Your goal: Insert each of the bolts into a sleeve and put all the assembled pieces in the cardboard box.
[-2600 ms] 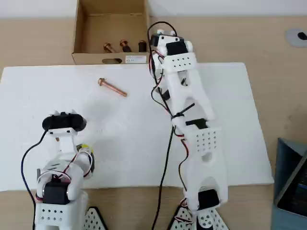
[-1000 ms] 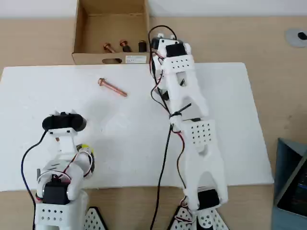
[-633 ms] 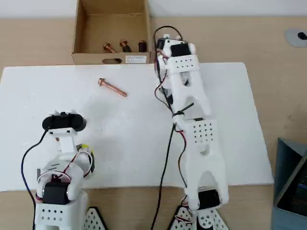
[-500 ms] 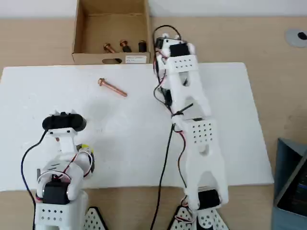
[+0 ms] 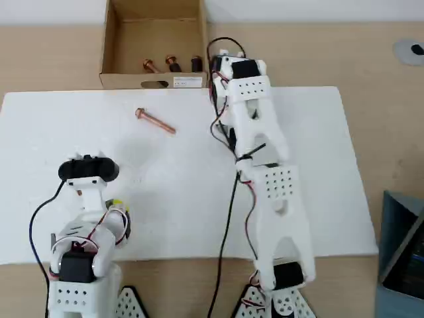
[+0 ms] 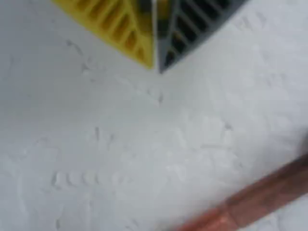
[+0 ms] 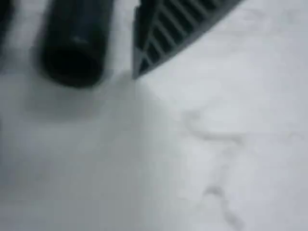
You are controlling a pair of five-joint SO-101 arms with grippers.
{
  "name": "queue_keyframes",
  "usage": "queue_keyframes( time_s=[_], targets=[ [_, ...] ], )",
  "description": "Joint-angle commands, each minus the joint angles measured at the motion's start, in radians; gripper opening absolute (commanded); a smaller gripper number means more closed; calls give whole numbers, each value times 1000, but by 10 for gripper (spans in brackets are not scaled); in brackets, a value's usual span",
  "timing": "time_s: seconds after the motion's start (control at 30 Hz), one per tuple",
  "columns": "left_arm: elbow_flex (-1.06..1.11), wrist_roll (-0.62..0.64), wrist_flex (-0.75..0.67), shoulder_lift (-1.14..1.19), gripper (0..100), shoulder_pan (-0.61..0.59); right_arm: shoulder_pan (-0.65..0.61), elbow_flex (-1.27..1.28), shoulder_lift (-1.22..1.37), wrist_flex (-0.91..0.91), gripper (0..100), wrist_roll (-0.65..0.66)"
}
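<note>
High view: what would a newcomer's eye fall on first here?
A long white arm stretches across the white mat toward the cardboard box at the far edge. One copper bolt lies alone on the mat, before the box.

My worktop (image 5: 384, 99) is pale wood, with a white sheet (image 5: 179, 192) spread flat over most of it. A copper bolt (image 5: 155, 121) lies slantwise on the sheet, toward its far side. A black sleeve (image 7: 74, 43) lies on the sheet too. The cardboard box (image 5: 132, 81) stands on the wood, against the sheet's far edge. A small grey disc (image 5: 409, 51) sits at the far right corner.
</note>
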Motion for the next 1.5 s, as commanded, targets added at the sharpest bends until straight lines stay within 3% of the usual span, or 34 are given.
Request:
queue_keyframes(
  time_s=[0.0, 0.37, 0.57, 1.17, 1.3, 1.47],
  targets=[
    [-6, -3, 3, -5, 2, 8, -18, -8, -102, 25, 253, 9],
    [-6, -3, 3, -5, 2, 8, -19, 234, -174, 25, 247, 0],
    [-6, -3, 3, -5, 2, 8, -16, 234, -174, 0, 127, 9],
    [-6, -3, 3, -5, 2, 8, -5, 242, -162, -97, 114, 81],
    [-6, -3, 3, -5, 2, 8, -5, 234, -130, -92, 3, 77],
    [-6, -3, 3, -5, 2, 8, -12, 216, -160, -89, 10, 74]
  ],
)
